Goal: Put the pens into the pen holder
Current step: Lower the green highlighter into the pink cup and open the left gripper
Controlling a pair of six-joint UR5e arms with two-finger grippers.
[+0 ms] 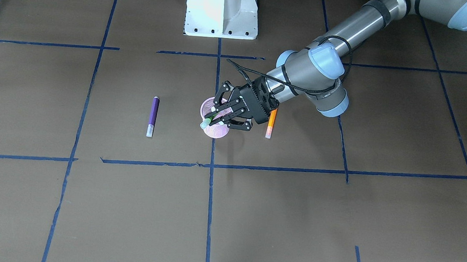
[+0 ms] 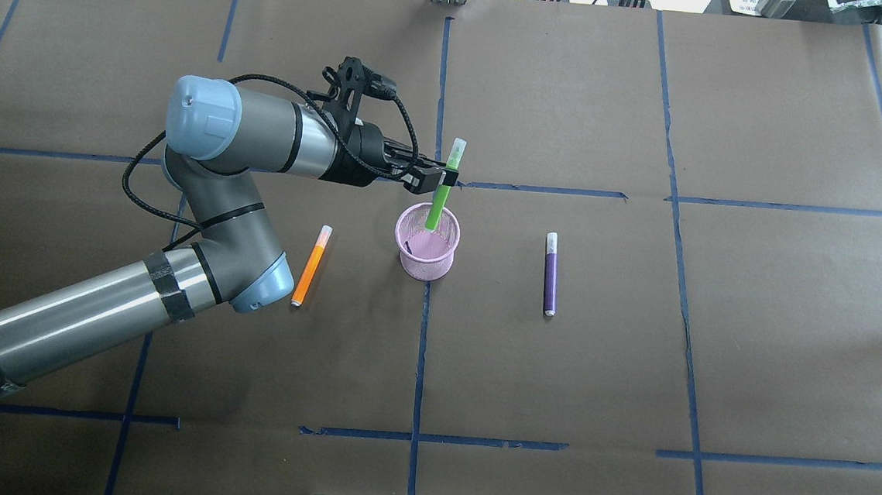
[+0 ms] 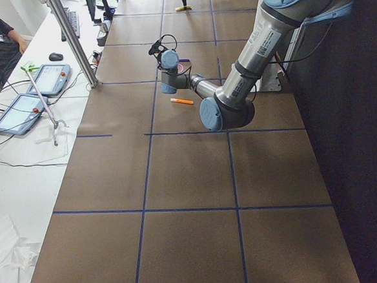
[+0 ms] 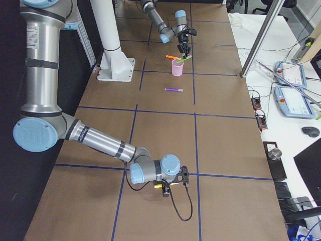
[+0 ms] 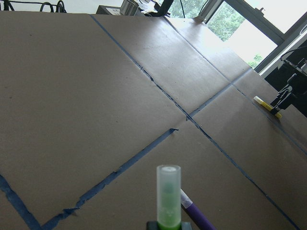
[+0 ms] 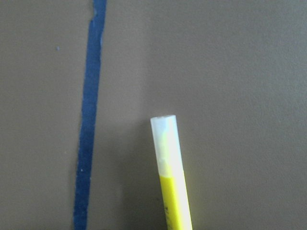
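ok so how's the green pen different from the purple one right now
Pose: the green pen stands tilted, cap up, its lower end inside the pink pen holder. The purple pen lies flat on the table, apart from the holder.
Hold: the left gripper is clamped on the green pen, while nothing touches the purple pen.
Colour: one body is green, the other purple.
Both are slim sticks with a pale cap.

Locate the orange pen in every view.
Front-facing: orange pen just right of the pink pen holder.
Overhead: pen left of centre.
Exterior left: pen upper centre.
Exterior right: pen top centre.
Left wrist: absent.
Right wrist: absent.
Landmark: the holder beside it.
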